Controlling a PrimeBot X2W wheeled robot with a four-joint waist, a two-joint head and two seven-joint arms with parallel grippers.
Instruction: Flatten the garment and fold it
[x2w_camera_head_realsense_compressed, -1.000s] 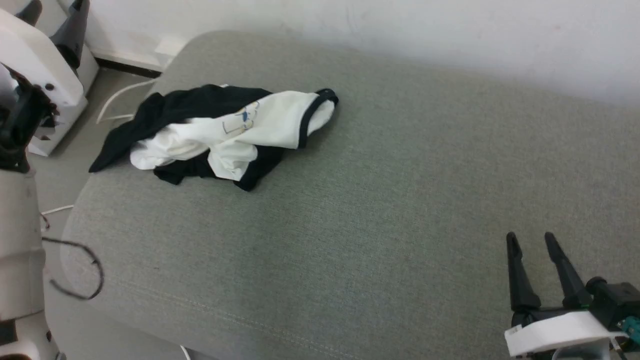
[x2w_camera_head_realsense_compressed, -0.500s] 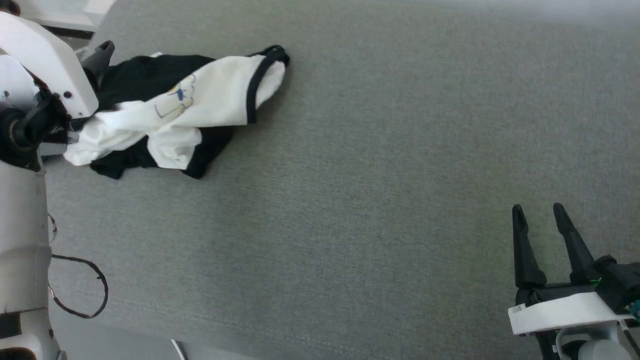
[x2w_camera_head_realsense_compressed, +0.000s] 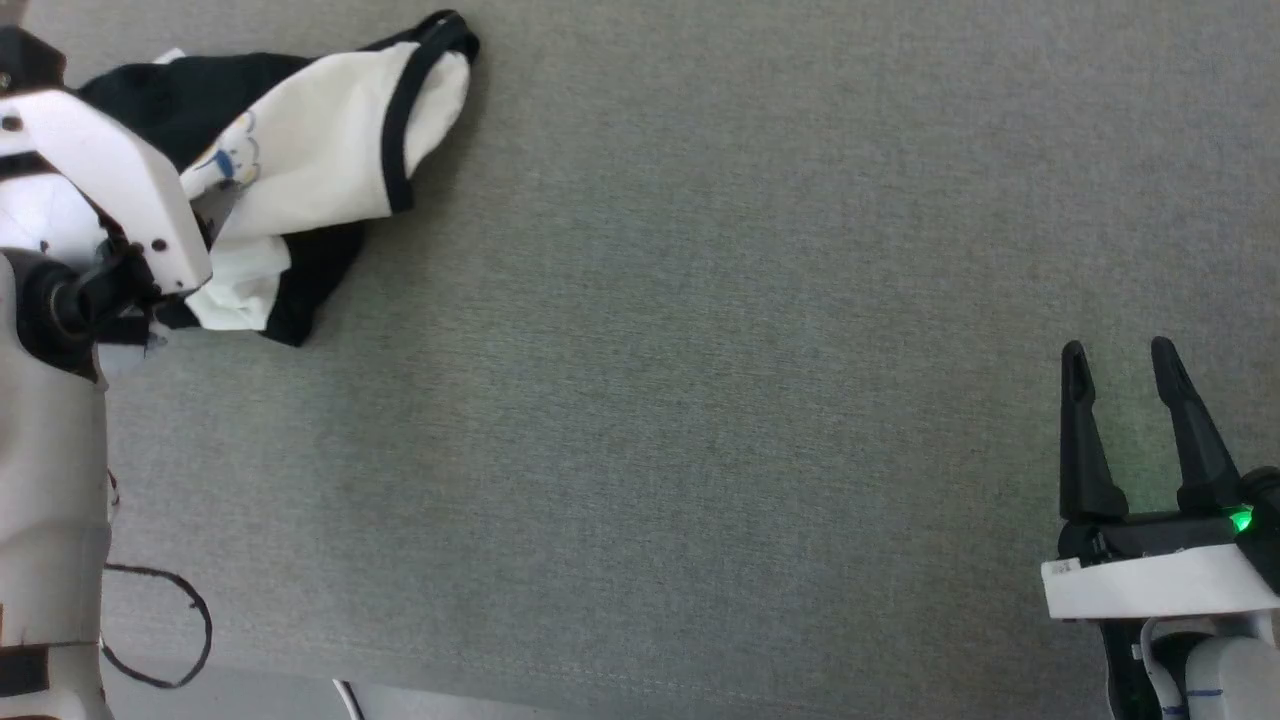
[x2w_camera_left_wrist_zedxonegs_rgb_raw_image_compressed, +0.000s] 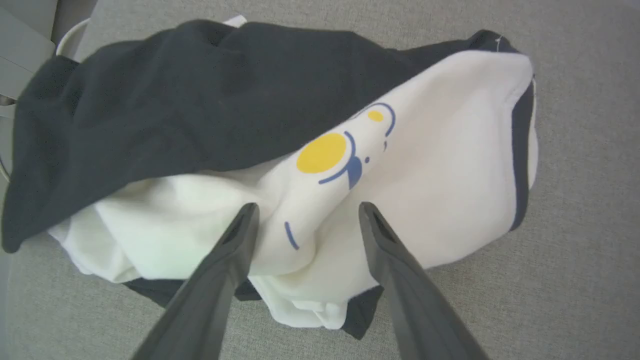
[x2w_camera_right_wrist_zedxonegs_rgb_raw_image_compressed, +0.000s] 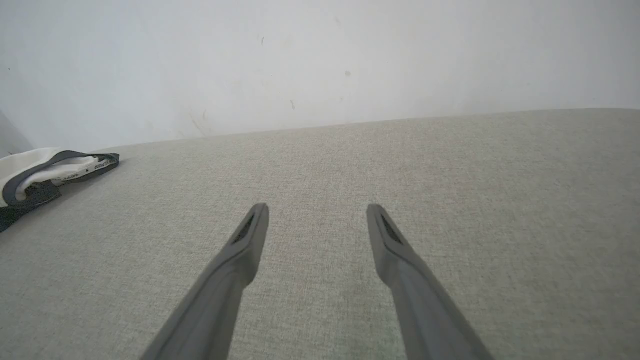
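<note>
location type: plain indoor room used as a robot trial area. whether it belongs to a home or a lab cannot be settled.

indicators:
- support surface: a broad upholstered pad (x2w_camera_head_realsense_compressed: 700, 400) covered in grey-green woven fabric, like a sofa seat or a mattress rather than hard furniture.
- wall (x2w_camera_right_wrist_zedxonegs_rgb_raw_image_compressed: 320, 60): flat white paint, lightly scuffed and marked, meeting the far edge of the pad.
- floor (x2w_camera_head_realsense_compressed: 250, 700): smooth bare grey, seen past the near edge of the pad.
- wiring: a black cable (x2w_camera_head_realsense_compressed: 190, 640) hangs in a loose loop and a white cable (x2w_camera_head_realsense_compressed: 347, 697) lies on the floor, both unrouted.
- household item: a crumpled garment (x2w_camera_head_realsense_compressed: 320, 150) lies on the pad.
</note>
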